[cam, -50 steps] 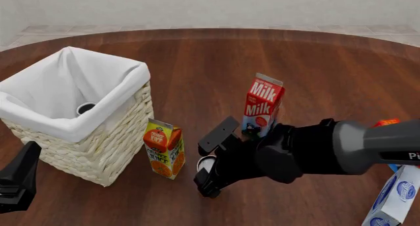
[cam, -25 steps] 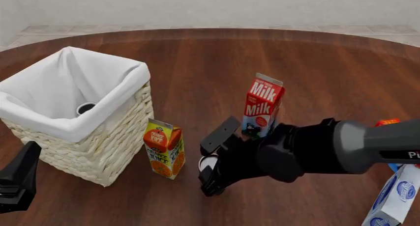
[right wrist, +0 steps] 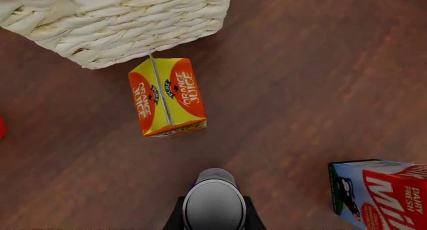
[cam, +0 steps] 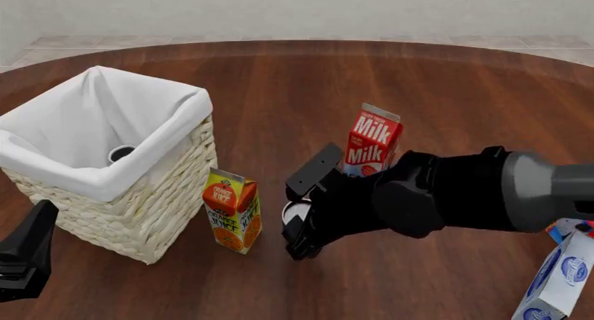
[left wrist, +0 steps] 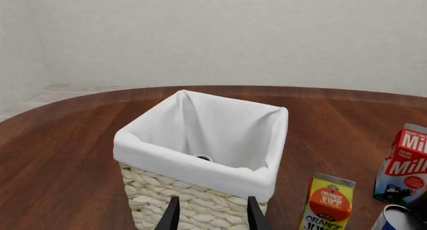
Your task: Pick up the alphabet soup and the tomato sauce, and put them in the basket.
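My right gripper [cam: 299,214] is shut on the alphabet soup [cam: 294,211], a can with a pale silver top, and holds it just above the table between the orange juice and the milk. In the right wrist view the can's top [right wrist: 213,205] sits between the fingers. Its blue side shows in the left wrist view [left wrist: 398,218]. The tomato sauce [cam: 121,153] lies inside the basket [cam: 167,195], only its dark top showing. The basket [left wrist: 200,205] is pale wicker with a white lining. My left gripper [left wrist: 212,217] is open and empty, low at the near left [cam: 28,257].
An orange juice carton [cam: 232,209] stands close by the basket's right corner. A red milk carton [cam: 371,145] stands behind my right arm. A blue-and-white carton [cam: 557,282] lies at the near right edge.
My right gripper has risen and shifted a little to the right with the alphabet soup held in it. The left arm and the basket have not moved.
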Tool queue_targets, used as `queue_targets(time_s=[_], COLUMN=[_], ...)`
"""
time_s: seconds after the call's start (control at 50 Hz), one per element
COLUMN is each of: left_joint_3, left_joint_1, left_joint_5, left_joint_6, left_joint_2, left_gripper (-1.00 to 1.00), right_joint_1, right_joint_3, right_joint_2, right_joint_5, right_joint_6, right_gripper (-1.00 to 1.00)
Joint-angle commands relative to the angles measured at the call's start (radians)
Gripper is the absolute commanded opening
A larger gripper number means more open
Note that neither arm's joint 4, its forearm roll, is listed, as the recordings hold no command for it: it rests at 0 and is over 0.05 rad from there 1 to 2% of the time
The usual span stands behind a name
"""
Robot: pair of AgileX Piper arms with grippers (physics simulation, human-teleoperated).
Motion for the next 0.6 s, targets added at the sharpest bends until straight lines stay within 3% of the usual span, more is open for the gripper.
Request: queue_targets(time_s=[0.02,0.6], left_joint_3=[0.0,0.0], left_joint_1=[0.0,0.0], left_joint_5=[0.0,0.0], left_joint_6=[0.0,0.0], left_joint_2=[0.0,0.0], left_gripper=[1.0,1.0], right_joint_1=[-0.011,-0.011], right_joint_3=[-0.044,-0.149], right_joint_2=[-0.053,-0.16], right_joint_5=[0.054,0.181], right_joint_6=[0.004,-0.033], right_gripper=[-1.0,-1.0])
